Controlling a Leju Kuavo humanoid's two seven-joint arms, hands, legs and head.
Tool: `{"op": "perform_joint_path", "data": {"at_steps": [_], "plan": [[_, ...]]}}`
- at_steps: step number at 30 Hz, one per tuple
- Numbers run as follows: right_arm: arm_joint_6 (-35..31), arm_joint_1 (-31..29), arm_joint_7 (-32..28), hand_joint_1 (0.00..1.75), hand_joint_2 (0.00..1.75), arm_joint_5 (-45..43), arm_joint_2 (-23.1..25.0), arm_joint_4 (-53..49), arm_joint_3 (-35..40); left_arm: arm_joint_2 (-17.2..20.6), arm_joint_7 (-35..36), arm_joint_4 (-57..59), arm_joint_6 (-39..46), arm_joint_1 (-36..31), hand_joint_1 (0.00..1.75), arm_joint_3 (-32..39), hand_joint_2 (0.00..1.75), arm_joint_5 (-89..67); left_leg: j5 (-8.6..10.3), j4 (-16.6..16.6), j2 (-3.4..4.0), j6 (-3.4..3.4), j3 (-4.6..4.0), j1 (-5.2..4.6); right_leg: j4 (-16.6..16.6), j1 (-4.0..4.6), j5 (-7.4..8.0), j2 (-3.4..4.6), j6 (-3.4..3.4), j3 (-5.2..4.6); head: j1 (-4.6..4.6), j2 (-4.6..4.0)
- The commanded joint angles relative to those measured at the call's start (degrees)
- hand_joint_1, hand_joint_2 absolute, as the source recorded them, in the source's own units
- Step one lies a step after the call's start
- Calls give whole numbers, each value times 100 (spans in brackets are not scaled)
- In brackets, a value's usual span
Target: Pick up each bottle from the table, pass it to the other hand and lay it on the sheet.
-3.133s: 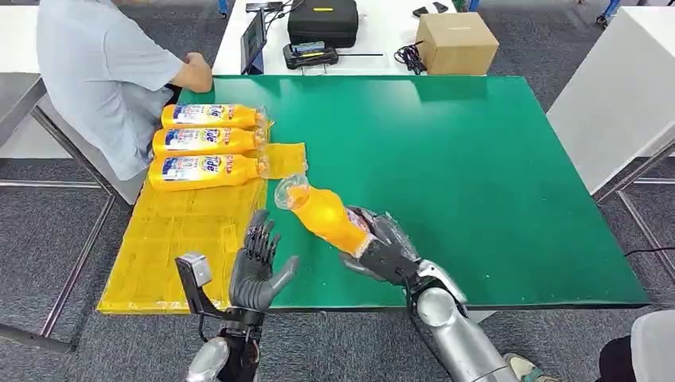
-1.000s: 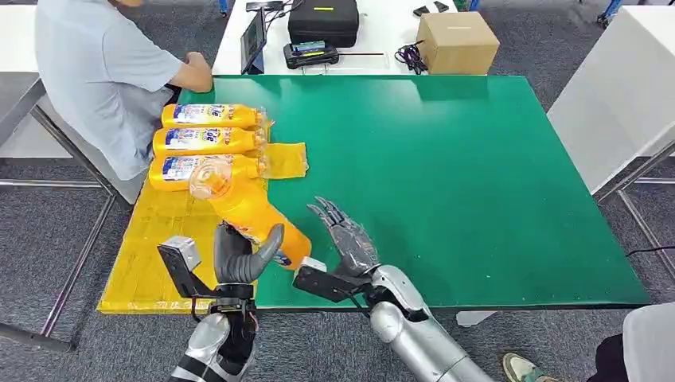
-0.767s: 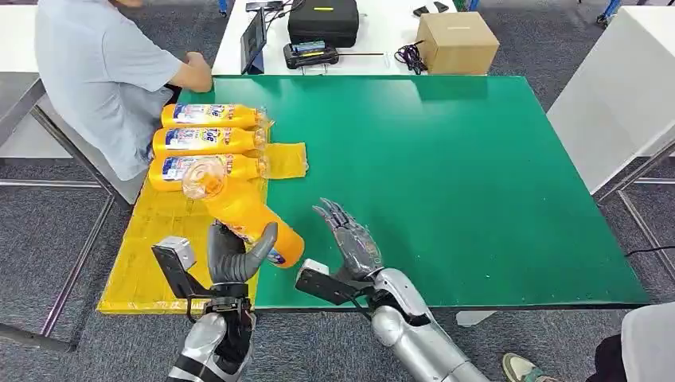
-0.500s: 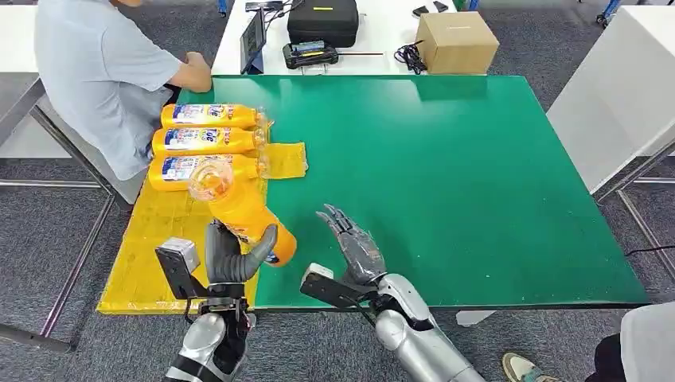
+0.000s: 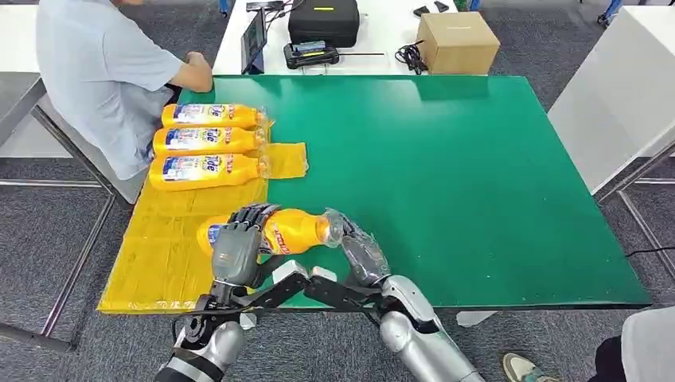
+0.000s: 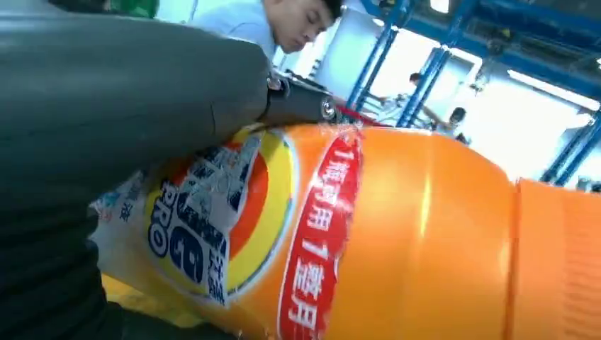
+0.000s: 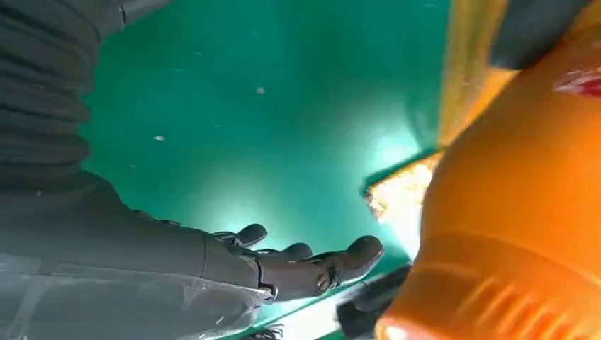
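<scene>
A green matte tabletop carries a crinkled yellow sheet along its left edge. Three orange bottles lie in a row on the sheet toward the far edge, long axes parallel to that edge. The left hand grips the fourth bottle around its labelled body, near the front edge; its long axis runs left-right, cap toward the right hand, just beside it, fingers spread, holding nothing. Bottle: smooth, glossy plastic.
</scene>
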Motion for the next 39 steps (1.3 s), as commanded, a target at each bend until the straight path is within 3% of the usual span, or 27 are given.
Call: {"op": "perform_joint_path", "data": {"at_steps": [1, 2, 3, 7, 10, 21, 24, 25, 27, 29, 30, 31, 33, 35, 37, 39], "plan": [[161, -46, -21, 0, 175, 28, -52, -203, -150, 553, 615, 1172, -737, -668, 175, -98, 175, -709, -10, -5, 18, -14, 31, 8, -5, 9, -5, 14, -17, 28, 0, 0], [165, -42, -21, 0, 175, 29, -49, -209, -152, 581, 626, 1193, -755, -706, 175, -79, 175, -718, -4, -4, 16, -8, 11, 0, 0, 1, -1, 14, -10, 11, 4, 0], [179, -39, -23, 0, 175, 32, -52, -219, -152, 605, 666, 1274, -778, -759, 141, -79, 175, -784, -12, 0, 27, -13, 23, 6, 0, 7, -4, 23, -16, 21, 2, 0], [263, -60, -34, 0, 175, 38, -32, -204, -154, 646, 639, 1674, -772, -1039, 168, 121, 175, -705, -9, -3, 21, -16, 21, 6, 0, 7, -4, 16, -19, 21, 2, 0], [277, -47, -34, 0, 175, 37, -37, -208, -154, 644, 615, 1761, -755, -1071, 175, 211, 175, -643, -7, -4, 24, -12, 12, 3, 0, 5, 0, 21, -14, 12, 2, 0], [299, 8, -33, 0, 175, 38, -73, -273, -190, 722, 734, 2114, -765, -1222, 175, 288, 175, -820, -10, -4, 28, -13, 12, 5, 0, 6, 0, 25, -15, 15, 4, 0], [291, 66, -30, 0, 175, 68, -70, -318, -244, 794, 1132, 2385, -970, -1324, 173, 306, 175, -1246, -11, -6, 25, -16, 18, 6, -1, 8, -1, 23, -18, 21, 4, 0], [260, 97, -33, 0, 175, 98, -77, -353, -256, 816, 1217, 2431, -911, -1339, 159, 346, 175, -1324, -7, -5, 14, -11, 7, 3, -1, 4, 1, 14, -12, 12, 2, 0], [244, 206, -35, 0, 175, 131, -78, -451, -307, 825, 1291, 2549, -798, -1362, 161, 502, 175, -1440, -6, -8, 6, -11, 9, 2, -1, 3, 1, 9, -13, 15, 24, 0], [214, 346, -20, 0, 175, 160, -102, -538, -357, 806, 1304, 2436, -670, -1246, 150, 629, 175, -1480, -17, -7, 44, -20, 28, 10, 1, 11, 2, 36, -17, 16, 33, 0], [180, 416, -1, 0, 175, 188, -117, -577, -397, 791, 1339, 2287, -619, -1140, 119, 697, 175, -1513, -19, -9, 68, -28, 45, 8, 2, 10, 0, 59, -22, 17, 29, 0], [131, 478, 13, 0, 175, 235, -134, -610, -429, 808, 1471, 2133, -489, -1033, 98, 698, 175, -1723, -13, -3, 34, -23, 24, 7, 2, 9, -3, 28, -11, 4, 2, 0], [34, 741, 30, 0, 175, 288, -188, -834, -553, 728, 1585, 1585, -514, -596, 117, 768, 175, -1995, 2, -4, -3, -23, 11, 14, -1, 14, -9, 0, -10, 1, 17, 0], [-10, 1019, 15, 0, 175, 355, -230, -1123, -686, 581, 1455, 1025, -572, -133, 86, 842, 175, -1919, -5, -7, -3, -23, 16, 14, -1, 13, -11, -1, -9, 14, 15, 0], [-19, 1119, 8, 0, 175, 385, -266, -1248, -704, 577, 1444, 825, -557, 47, 73, 815, 175, -1940, -16, -4, 13, -24, 29, 13, 0, 11, -18, 4, -11, 28, 15, 0], [3, 1139, -3, 0, 175, 403, -263, -1326, -718, 652, 1455, 778, -653, 74, 77, 817, 175, -1974, -5, -6, 8, -22, 8, 5, 2, 2, -10, -1, -8, 6, 15, 0]]}}
